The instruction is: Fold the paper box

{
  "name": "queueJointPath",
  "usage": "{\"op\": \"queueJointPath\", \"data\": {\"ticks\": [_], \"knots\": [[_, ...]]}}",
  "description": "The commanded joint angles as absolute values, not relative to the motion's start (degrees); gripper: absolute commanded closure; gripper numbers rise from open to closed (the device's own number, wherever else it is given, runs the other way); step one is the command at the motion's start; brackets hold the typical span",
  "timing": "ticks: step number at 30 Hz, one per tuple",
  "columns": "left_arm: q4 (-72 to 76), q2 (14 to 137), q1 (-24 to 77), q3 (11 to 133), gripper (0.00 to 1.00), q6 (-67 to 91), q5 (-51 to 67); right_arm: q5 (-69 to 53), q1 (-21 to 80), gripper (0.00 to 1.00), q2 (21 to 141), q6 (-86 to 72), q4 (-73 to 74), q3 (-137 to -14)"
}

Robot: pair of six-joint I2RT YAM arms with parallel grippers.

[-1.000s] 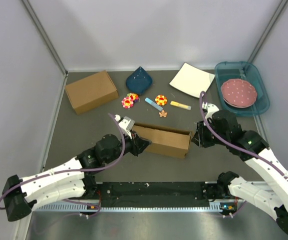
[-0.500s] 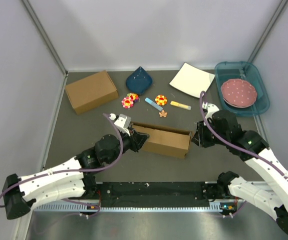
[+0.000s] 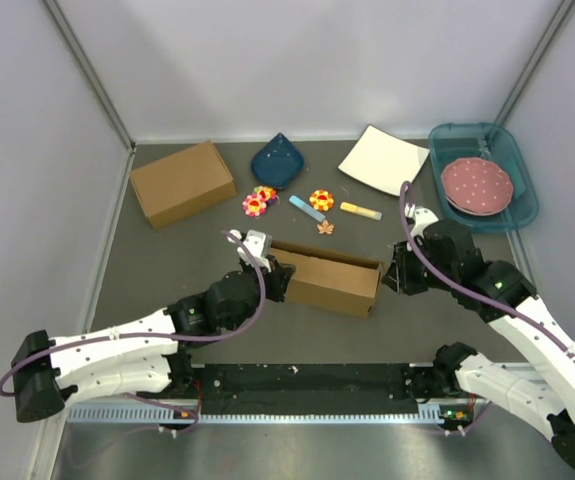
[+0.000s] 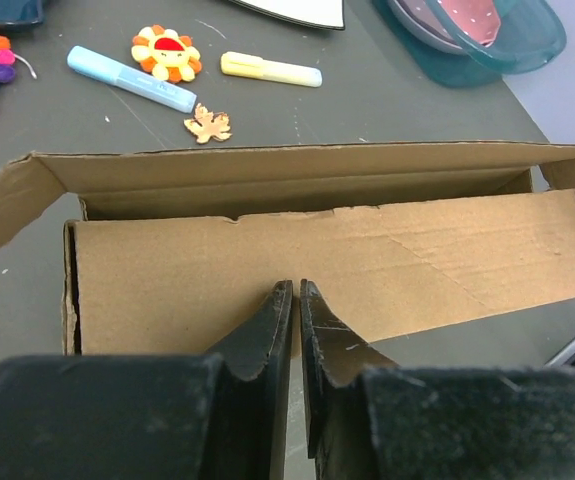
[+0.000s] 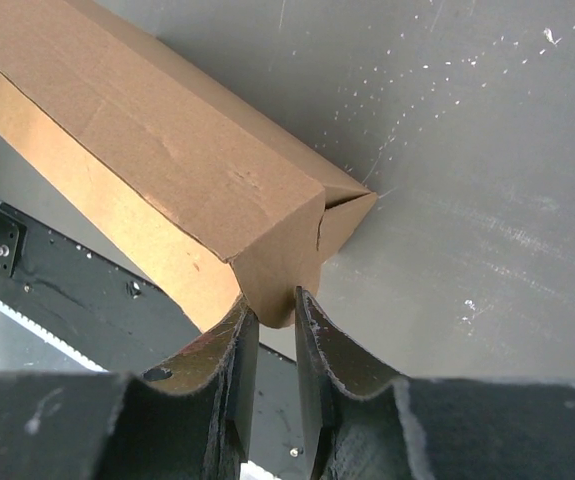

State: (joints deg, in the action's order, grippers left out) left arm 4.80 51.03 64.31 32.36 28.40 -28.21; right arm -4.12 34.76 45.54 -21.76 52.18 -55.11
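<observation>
The paper box (image 3: 332, 281) is held up in the air over the middle of the table as a long shallow brown cardboard tray with flaps raised. My left gripper (image 3: 276, 273) is shut at its left end. In the left wrist view the shut fingertips (image 4: 295, 288) rest against the box's near flap (image 4: 327, 255), with the far wall standing behind it. My right gripper (image 3: 391, 279) is at the box's right end. In the right wrist view it (image 5: 277, 303) is shut on the end corner flap of the box (image 5: 167, 150).
A deeper brown cardboard box (image 3: 182, 182) stands at the back left. A blue bowl (image 3: 277, 160), flower toys (image 3: 260, 201), a blue marker (image 3: 306, 208), a yellow marker (image 3: 360, 210), a leaf piece (image 3: 325, 227) and a white plate (image 3: 382, 158) lie behind. A teal tray (image 3: 523, 202) holds a pink plate (image 3: 477, 185).
My left gripper has moved forward and slightly up the table, onto the left end of the paper box. The right arm and the box's right end have not moved.
</observation>
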Motion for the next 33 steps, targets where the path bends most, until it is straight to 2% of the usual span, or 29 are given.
{"op": "queueJointPath", "data": {"ticks": [1, 5, 9, 11, 33], "knots": [[3.16, 52.82, 65.3, 33.66, 0.88, 28.83, -31.73, -3.78, 35.24, 0.79, 45.09, -23.03, 51.68, -55.63], [2.11, 53.61, 66.09, 34.01, 0.89, 29.53, -33.39, -3.17, 35.24, 0.81, 44.91, -23.29, 52.38, -56.34], [1.41, 53.79, 66.88, 34.01, 0.91, 30.5, -34.63, -3.25, 35.24, 0.96, 45.44, -23.9, 52.56, -56.69], [1.23, 54.31, 67.32, 34.01, 0.91, 31.02, -35.33, -3.69, 35.16, 1.0, 45.96, -24.78, 52.47, -56.69], [-3.43, 58.36, 70.4, 35.59, 0.91, 34.8, -41.31, -8.52, 35.24, 1.0, 47.02, -29.88, 52.47, -61.79]]}}
